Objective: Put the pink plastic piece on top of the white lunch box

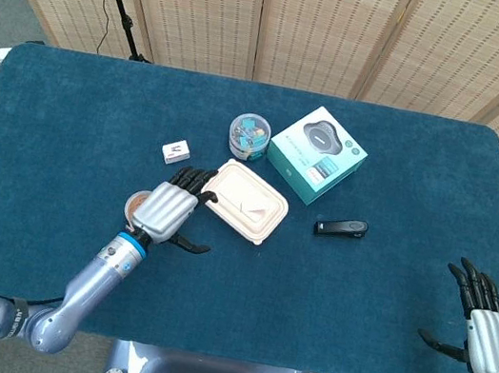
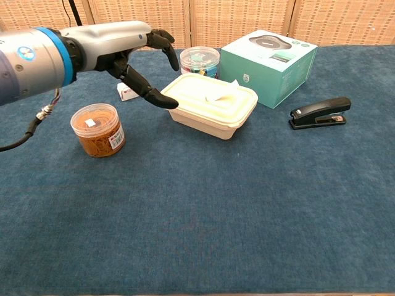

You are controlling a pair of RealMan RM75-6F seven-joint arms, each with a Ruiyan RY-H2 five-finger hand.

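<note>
The white lunch box (image 1: 245, 201) (image 2: 213, 106) lies lid-on near the table's middle. A pale pink plastic piece (image 1: 251, 209) (image 2: 220, 92) lies flat on its lid. My left hand (image 1: 168, 209) (image 2: 129, 50) hovers at the box's left end with fingers spread and nothing in it. Its thumb reaches close to the box's near-left corner, and I cannot tell whether it touches. My right hand (image 1: 483, 322) is open, far off by the table's front right corner, seen only in the head view.
A clear jar of orange bits (image 2: 97, 129) (image 1: 136, 205) stands just left of the lunch box, partly under my left hand. Behind the box are a tub of coloured clips (image 1: 250, 136), a teal carton (image 1: 317, 154) and a small white box (image 1: 176, 151). A black stapler (image 1: 340, 228) lies to its right.
</note>
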